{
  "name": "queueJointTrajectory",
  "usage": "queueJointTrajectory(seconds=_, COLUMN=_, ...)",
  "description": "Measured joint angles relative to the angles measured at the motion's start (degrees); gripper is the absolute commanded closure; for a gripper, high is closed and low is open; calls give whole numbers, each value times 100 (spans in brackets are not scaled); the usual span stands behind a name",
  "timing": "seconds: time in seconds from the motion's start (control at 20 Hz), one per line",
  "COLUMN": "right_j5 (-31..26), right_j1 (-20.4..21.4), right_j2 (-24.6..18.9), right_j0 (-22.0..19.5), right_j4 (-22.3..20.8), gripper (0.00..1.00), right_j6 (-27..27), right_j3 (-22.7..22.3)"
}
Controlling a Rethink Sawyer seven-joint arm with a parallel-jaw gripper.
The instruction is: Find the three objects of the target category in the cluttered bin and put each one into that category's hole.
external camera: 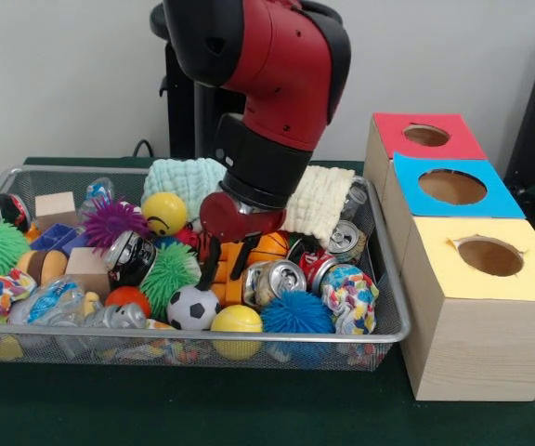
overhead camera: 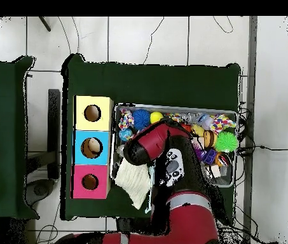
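Bin (external camera: 393, 321) | mid-table, boxes (external camera: 476, 307) at its 3 o'clock | my pincer (external camera: 228, 268) spread, grasping nothing, low among cans (external camera: 281, 277) and balls (external camera: 193, 307) | risk: my fingers wedge in packed clutter, dragging neighbours along.

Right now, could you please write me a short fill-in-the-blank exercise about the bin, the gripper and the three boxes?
1. The gripper hangs inside the silver wire ____, the bin.
2. In the front view, the box nearest the camera has a ____ top.
3. The middle box has a ____ top.
4. The black-and-white ball at the bin's front is a ____ ball.

Missing words: basket; yellow; blue; soccer
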State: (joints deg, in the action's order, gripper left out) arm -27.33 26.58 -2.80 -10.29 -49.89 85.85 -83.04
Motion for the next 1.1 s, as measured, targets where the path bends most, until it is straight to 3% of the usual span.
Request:
queueJointTrajectory(seconds=0.6, right_j5=-1083, right_j1=355, right_j2=-66, right_j0=-249, right_j4=435, gripper=0, right_j6=0, right_j3=-101)
queueJointTrajectory(seconds=1.1, right_j5=-1177, right_j1=381, right_j2=-75, right_j0=-328, right_j4=478, gripper=0, right_j6=0, right_j3=-100)
